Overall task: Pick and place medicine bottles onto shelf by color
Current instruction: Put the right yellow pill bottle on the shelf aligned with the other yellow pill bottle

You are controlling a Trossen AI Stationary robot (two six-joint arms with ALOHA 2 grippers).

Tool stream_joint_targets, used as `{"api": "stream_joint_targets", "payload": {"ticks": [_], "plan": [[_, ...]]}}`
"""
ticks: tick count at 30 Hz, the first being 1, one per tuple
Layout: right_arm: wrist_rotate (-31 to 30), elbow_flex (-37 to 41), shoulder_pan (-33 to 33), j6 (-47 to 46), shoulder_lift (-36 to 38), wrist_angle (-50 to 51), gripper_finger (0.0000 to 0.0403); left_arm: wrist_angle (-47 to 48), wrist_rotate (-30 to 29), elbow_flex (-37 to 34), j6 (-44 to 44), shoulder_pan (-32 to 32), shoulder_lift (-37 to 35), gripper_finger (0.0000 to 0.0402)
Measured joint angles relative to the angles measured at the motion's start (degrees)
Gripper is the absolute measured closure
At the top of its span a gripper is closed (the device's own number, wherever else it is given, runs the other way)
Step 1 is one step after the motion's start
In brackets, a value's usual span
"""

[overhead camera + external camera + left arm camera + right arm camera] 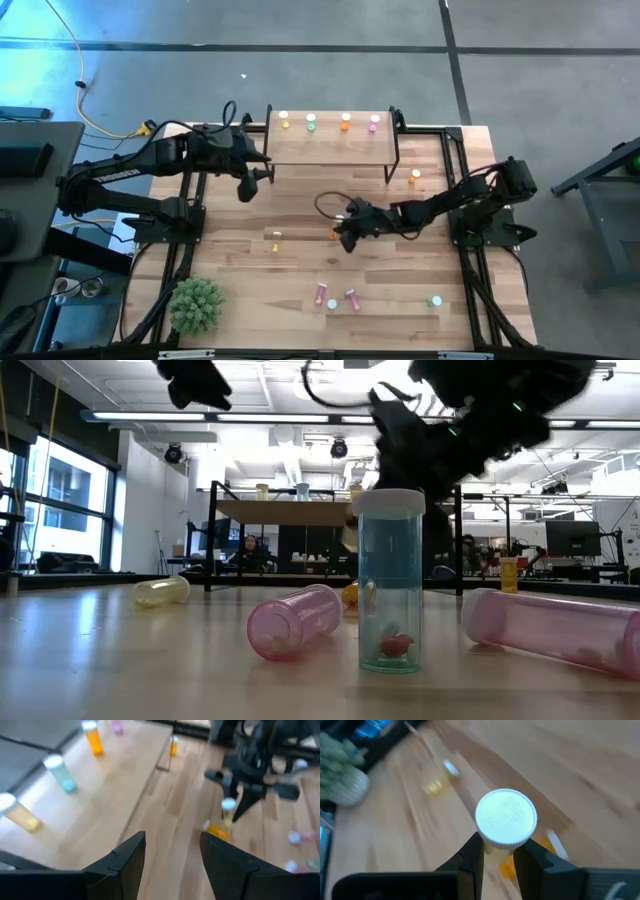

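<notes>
The right gripper (345, 232) sits low over the middle of the table, its 2 fingers (470, 857) clamped on a yellow bottle (502, 832) just under its white cap (506, 816). The bottle stands upright between the fingertips, cap above them. An orange bottle (335, 233) lies on the boards right beside that gripper, nearly under it.

The left gripper (170, 847) hangs by the front left corner of the shelf (330, 145), fingers spread and holding nothing.

On the shelf, 4 bottles stand in a row along the back edge: yellow (285, 120), green (311, 122), orange (346, 121), pink (374, 123). Another orange one (415, 177) stands on the table off the shelf's right end. A yellow bottle (276, 238) lies left of center, 2 pink ones (321, 293) lie toward the front, and a green one (435, 299) stands at the front right.
</notes>
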State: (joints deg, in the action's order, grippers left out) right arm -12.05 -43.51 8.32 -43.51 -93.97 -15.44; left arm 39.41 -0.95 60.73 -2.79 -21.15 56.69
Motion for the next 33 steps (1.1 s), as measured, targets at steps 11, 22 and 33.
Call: {"api": "stream_joint_targets", "payload": {"ticks": [11, 22, 33], "plan": [[1.7, -19.7, -5.0, 11.4, 0.0, 27.5, 0.0335, 4.6, 8.0, 0.0, 0.0, 0.0, 0.0, 0.0222], [13.7, -27.8, -9.0, 3.0, 0.0, 29.9, 0.0335, 9.1, 17.7, 0.0, -0.8, 0.0, 0.7, 0.0222], [15.7, -35.4, -6.5, 0.9, 0.0, 29.4, 0.0335, 8.2, 33.7, 0.0, -6.8, 0.0, 5.5, 0.0222]]}}
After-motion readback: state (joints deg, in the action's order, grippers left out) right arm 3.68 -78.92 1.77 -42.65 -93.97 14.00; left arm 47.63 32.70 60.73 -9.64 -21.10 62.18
